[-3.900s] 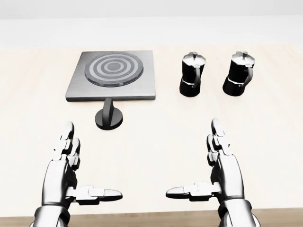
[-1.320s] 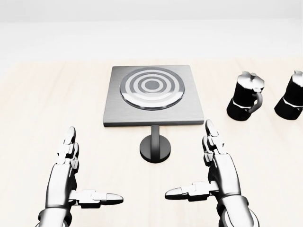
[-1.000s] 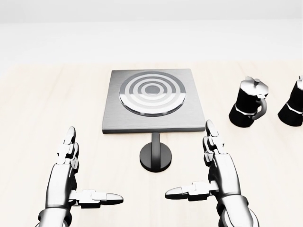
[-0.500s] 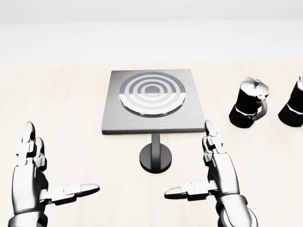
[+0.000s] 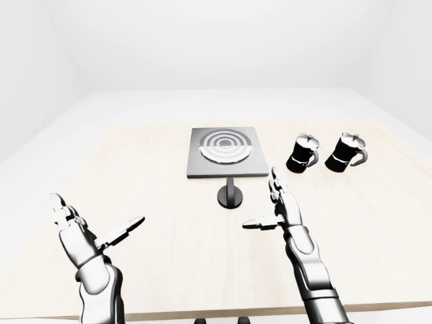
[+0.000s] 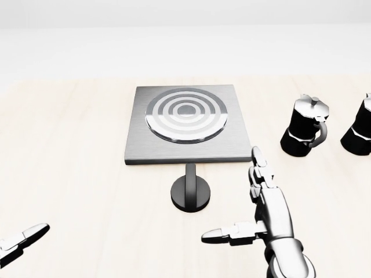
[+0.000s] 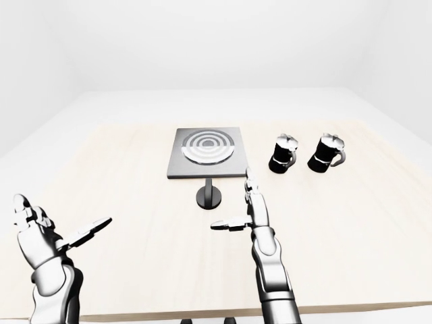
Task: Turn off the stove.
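Observation:
The stove [image 6: 186,124] is a grey square plate with a ringed burner, at the middle of the head view. Its black round knob [image 6: 191,191] with a raised bar sits just below the plate on the light wooden table [image 6: 69,150]. My right hand [image 6: 232,197] is open, fingers straight and thumb pointing left, to the lower right of the knob and apart from it. My left hand [image 5: 100,214] is open and empty at the lower left of the left-eye view, far from the knob. Only its thumb tip [image 6: 23,236] shows in the head view.
Two black moka pots [image 6: 304,134] [image 6: 359,127] stand on the table to the right of the stove. The table's near edge [image 5: 202,314] runs along the bottom of the left-eye view. White floor and walls surround the table.

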